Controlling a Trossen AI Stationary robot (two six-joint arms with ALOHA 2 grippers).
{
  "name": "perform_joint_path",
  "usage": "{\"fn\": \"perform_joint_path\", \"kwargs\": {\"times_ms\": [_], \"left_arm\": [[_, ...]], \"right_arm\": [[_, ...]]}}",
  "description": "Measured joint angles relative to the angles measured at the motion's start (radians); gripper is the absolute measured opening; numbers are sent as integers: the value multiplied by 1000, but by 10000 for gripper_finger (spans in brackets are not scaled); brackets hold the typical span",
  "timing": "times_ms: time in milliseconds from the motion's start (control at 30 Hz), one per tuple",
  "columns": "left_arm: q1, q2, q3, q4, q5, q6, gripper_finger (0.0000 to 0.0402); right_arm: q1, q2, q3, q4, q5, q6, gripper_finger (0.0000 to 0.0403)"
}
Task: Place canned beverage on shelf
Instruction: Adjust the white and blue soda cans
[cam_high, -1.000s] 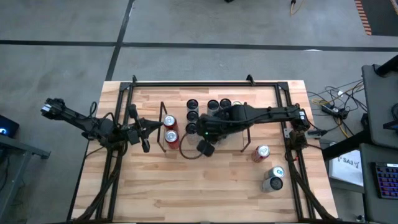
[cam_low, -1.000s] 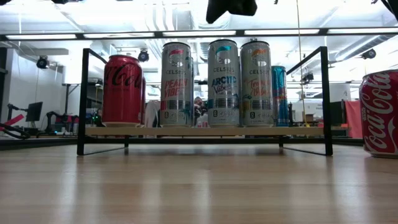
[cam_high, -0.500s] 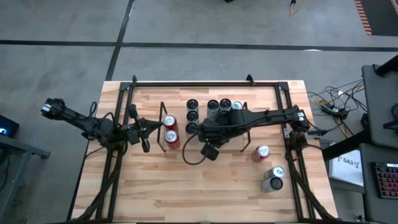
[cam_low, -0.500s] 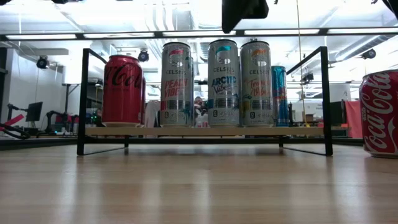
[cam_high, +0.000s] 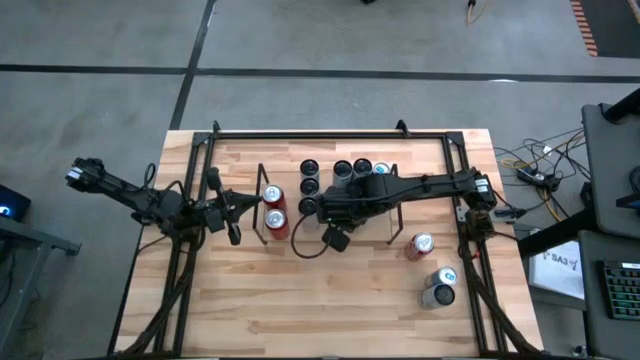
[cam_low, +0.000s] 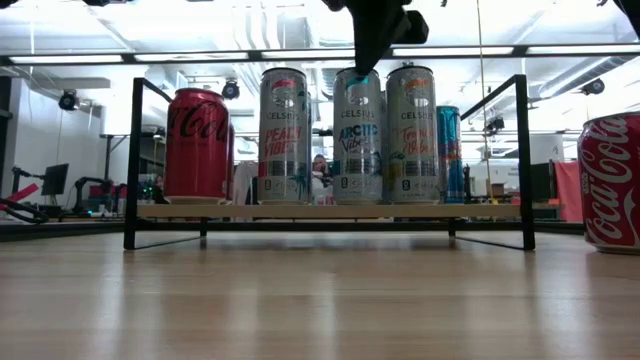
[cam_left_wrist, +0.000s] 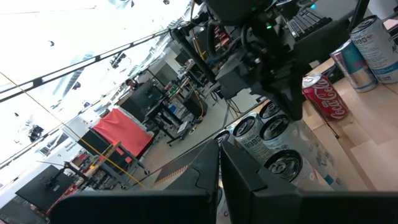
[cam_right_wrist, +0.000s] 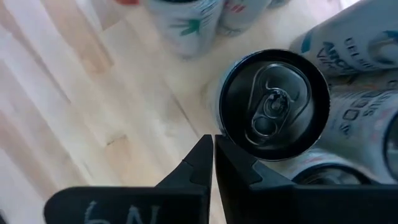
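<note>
1. Hanging over the low black-wire shelf with a light wood base (cam_low: 330, 211), the right pincer (cam_right_wrist: 213, 149) has its two dark fingers pressed together, gripping nothing.
2. Just beyond its fingertips stands a tall slim silver can with a dark pull-tab lid (cam_right_wrist: 273, 106), upright on the shelf among other slim silver cans (cam_high: 342, 170).
3. To the pincer's left side on the shelf, two red cola cans (cam_high: 273, 208) stand upright, one behind the other.
4. Well away, off the shelf on the light wooden desk (cam_high: 330, 300), a red cola can (cam_high: 420, 245) and a silver-blue can (cam_high: 439, 285) stand upright.
5. The left pincer (cam_left_wrist: 219, 163) waits beside the shelf's left end, fingers closed, empty.
</note>
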Motion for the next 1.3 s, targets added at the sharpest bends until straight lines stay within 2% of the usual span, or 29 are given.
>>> {"fn": "perform_joint_path", "kwargs": {"times_ms": [300,767,933,1300], "left_arm": [[0,0,0,0,0,0,0],[0,0,0,0,0,0,0],[0,0,0,0,0,0,0],[0,0,0,-1,0,0,0]], "right_arm": [[-26,0,0,5,50,13,9],[-27,6,0,95,46,-23,9],[-31,18,-1,84,100,-25,9],[-53,24,-1,83,130,-49,9]]}}
